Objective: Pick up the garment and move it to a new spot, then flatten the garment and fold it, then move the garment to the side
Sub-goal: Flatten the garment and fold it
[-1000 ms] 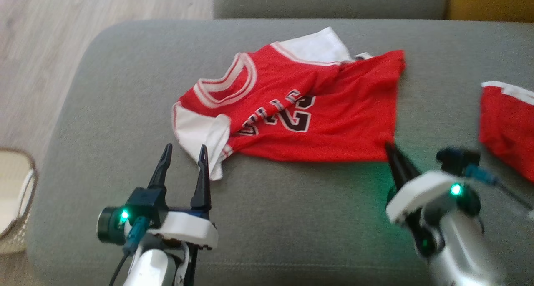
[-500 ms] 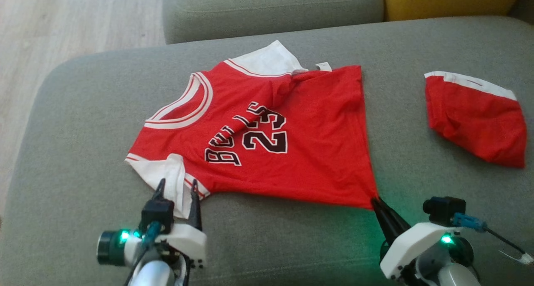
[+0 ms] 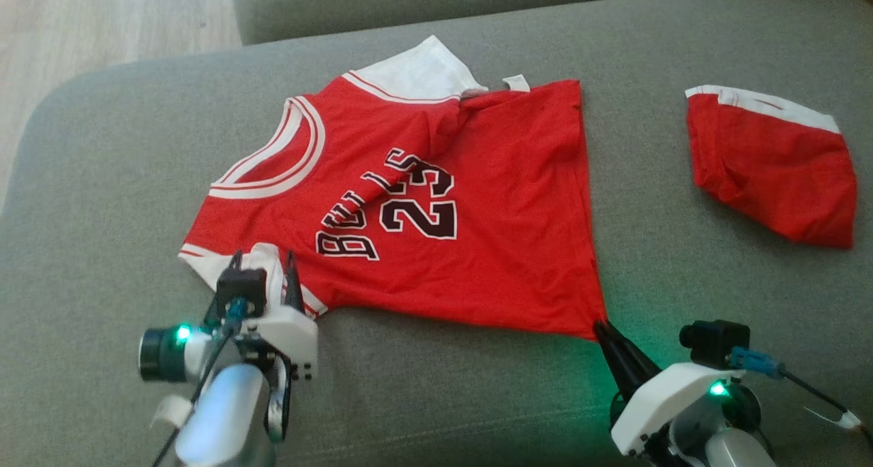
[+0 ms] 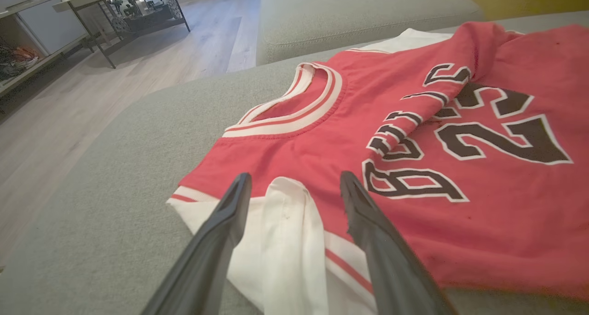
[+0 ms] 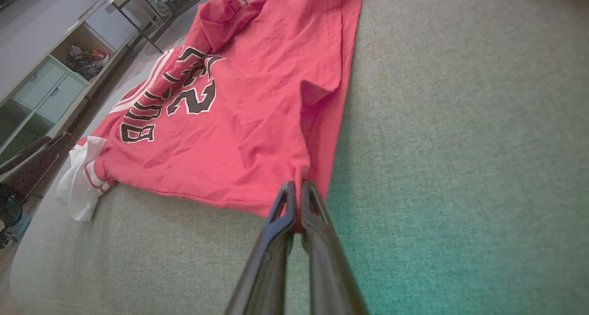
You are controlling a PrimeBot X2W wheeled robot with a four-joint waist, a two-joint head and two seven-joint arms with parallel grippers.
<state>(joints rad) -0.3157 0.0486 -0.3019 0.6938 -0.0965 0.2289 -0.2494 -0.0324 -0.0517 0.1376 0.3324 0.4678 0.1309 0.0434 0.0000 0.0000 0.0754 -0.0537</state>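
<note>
Grey sofa (image 3: 423,399) cushion carries everything, with pale floor (image 3: 102,17) beyond its far left corner. We judge that we are in the flattening step: the jersey (image 3: 511,262) is laid out chest-up on the cushion but is not yet smooth. The next move, as we read it, calls for closing on the near sleeve. We would then draw the two near corners apart and toward us to pull the cloth flat.

At the left, our left gripper (image 4: 294,177) stands wide. It straddles the bunched white sleeve (image 4: 285,232) at the jersey's near left corner and is not closed on it. The jersey spreads across the middle, collar to the left and hem to the right. A ridge of cloth runs through the lettering, and the far sleeve is rucked up at the back. At the near right corner, our right gripper (image 5: 294,186) is pinched tight on the hem, the cloth drawn to a point at its tips. Farther right, well apart, lies a second red piece (image 3: 771,174) with a white band.

The sleeve is doubled over, so we reckon the grip must catch both layers.
</note>
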